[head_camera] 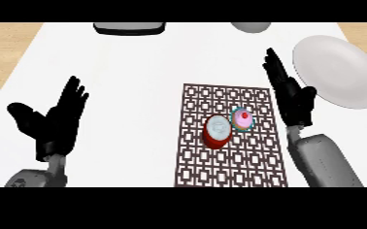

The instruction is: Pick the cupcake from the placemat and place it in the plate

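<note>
**Cupcake sat on placemat as robot's right hand hovered beside it**

The cupcake (242, 119), pink-frosted with a red dot on top and a teal wrapper, stood on the brown lattice-patterned placemat (233, 170) on the white counter (129, 77), toward the mat's right half. A red can (219, 131) with a pale top stood just beside it on the left, the two close enough that it could not be told whether they touched.

The robot's right hand (291, 97) was seen edge-on over the placemat's right border, its fingers straight and pointing away from the robot, holding nothing. It lay near the cupcake but apart from it, between the cupcake and the white plate (337, 73), which rested off the mat at the counter's right side with nothing on it.

The left hand (58, 119) rested wide open at the view's left, fingers up and thumb spread, well apart from the placemat.

At the counter's far edge, a dark tray (129, 28) and a grey bowl (251, 26) showed only in part.
</note>
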`<action>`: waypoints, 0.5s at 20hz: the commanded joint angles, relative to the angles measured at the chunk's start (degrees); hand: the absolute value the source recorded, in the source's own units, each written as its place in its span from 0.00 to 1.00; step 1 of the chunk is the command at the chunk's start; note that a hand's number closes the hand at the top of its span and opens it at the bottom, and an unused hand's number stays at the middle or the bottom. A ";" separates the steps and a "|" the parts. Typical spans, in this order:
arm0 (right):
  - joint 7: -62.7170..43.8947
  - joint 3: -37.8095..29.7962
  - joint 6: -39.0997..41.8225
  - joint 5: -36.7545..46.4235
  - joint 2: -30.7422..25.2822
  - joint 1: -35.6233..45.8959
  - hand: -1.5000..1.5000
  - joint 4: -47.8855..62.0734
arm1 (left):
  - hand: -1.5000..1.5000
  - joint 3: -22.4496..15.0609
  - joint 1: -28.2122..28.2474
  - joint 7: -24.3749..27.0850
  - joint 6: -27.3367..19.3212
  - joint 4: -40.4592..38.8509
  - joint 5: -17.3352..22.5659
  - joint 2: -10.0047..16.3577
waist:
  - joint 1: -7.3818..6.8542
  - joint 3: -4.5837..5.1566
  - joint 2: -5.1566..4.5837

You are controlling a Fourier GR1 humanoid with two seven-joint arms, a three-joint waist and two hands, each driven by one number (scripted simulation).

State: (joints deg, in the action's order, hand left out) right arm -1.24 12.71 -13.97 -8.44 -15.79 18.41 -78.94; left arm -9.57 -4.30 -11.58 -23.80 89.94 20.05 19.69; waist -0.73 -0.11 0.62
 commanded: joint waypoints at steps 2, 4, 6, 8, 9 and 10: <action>3.18 -4.65 3.34 -1.90 -1.21 -1.63 1.00 -1.89 | 0.50 -0.80 -2.92 -0.28 1.15 -0.69 -4.52 0.59 | 0.95 0.09 -0.61; 2.80 -6.61 2.85 -4.45 -0.53 -2.37 1.00 -5.36 | 0.50 0.88 -2.21 1.35 5.60 -2.63 -4.17 4.36 | 1.14 0.10 -0.57; 5.04 -10.74 6.44 -8.67 -2.72 -3.47 1.00 -5.31 | 0.50 0.95 -5.35 3.06 7.70 -5.94 -5.70 6.04 | 1.64 0.08 -0.70; 4.02 -0.38 1.50 19.85 -21.26 -4.77 1.00 0.63 | 0.50 -0.54 -2.25 1.64 6.07 -2.77 -4.54 4.69 | 2.71 1.76 -1.03; 7.31 -11.01 -13.59 10.55 -7.05 -7.78 0.00 -0.69 | 0.50 -0.35 -0.43 3.71 7.87 -3.61 -4.12 4.99 | 3.53 0.13 -0.49; 11.51 -13.66 -14.33 4.97 -2.43 -9.98 0.00 -3.21 | 0.50 0.87 -0.89 2.89 8.47 -4.90 -3.17 5.69 | 4.33 -0.04 -0.42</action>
State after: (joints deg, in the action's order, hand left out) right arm 4.35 5.35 -17.63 -2.77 -23.03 13.03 -81.17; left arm -9.29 -5.87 -9.30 -17.49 86.72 16.34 24.11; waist 1.83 0.39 0.03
